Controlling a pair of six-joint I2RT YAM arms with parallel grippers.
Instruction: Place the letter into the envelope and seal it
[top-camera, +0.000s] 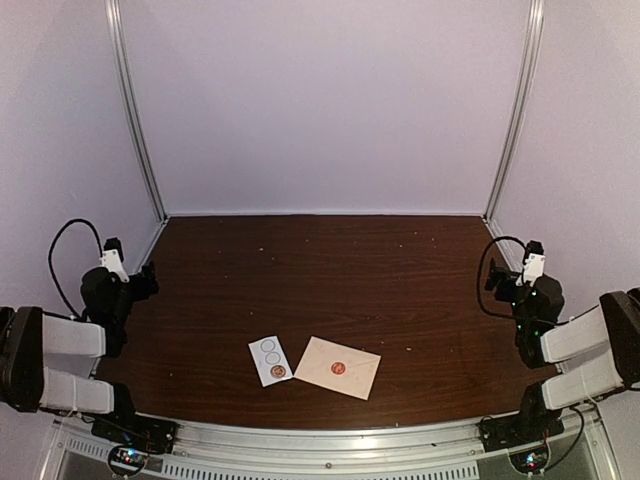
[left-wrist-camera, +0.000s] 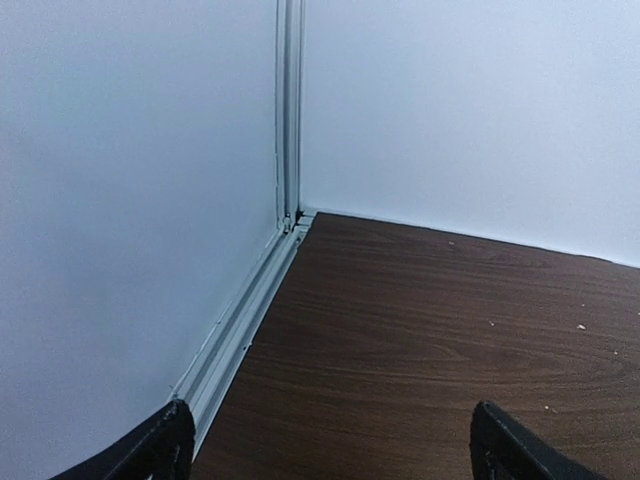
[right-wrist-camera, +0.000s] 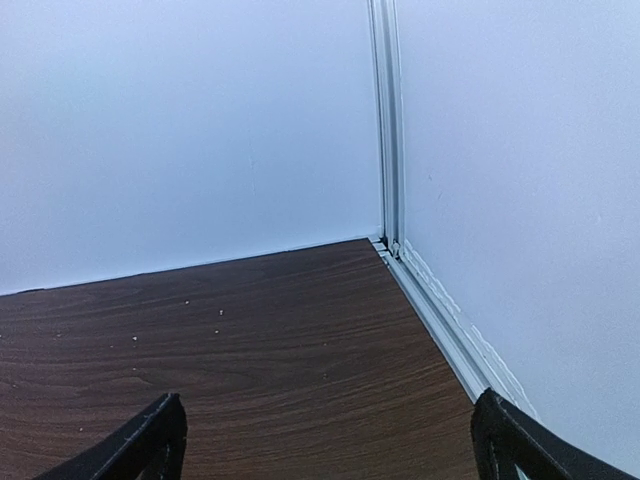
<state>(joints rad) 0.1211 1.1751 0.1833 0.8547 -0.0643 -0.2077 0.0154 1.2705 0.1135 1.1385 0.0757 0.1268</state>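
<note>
Your envelope (top-camera: 360, 377) was lying flat on the dark wood table (top-camera: 400, 280), close to the near edge and roughly mid-width, with a round red seal (top-camera: 338, 369) stuck on its middle. The white sticker strip (top-camera: 268, 356) sat just left of it, one brownish sticker on its near end. Your left gripper (left-wrist-camera: 330, 450) and right gripper (right-wrist-camera: 330, 445) were both spread wide with nothing between the fingers. Each was parked by its own side wall, well apart from the envelope.

Wooden table (top-camera: 420, 280): envelope (top-camera: 338, 367), sticker strip (top-camera: 271, 360)
</note>
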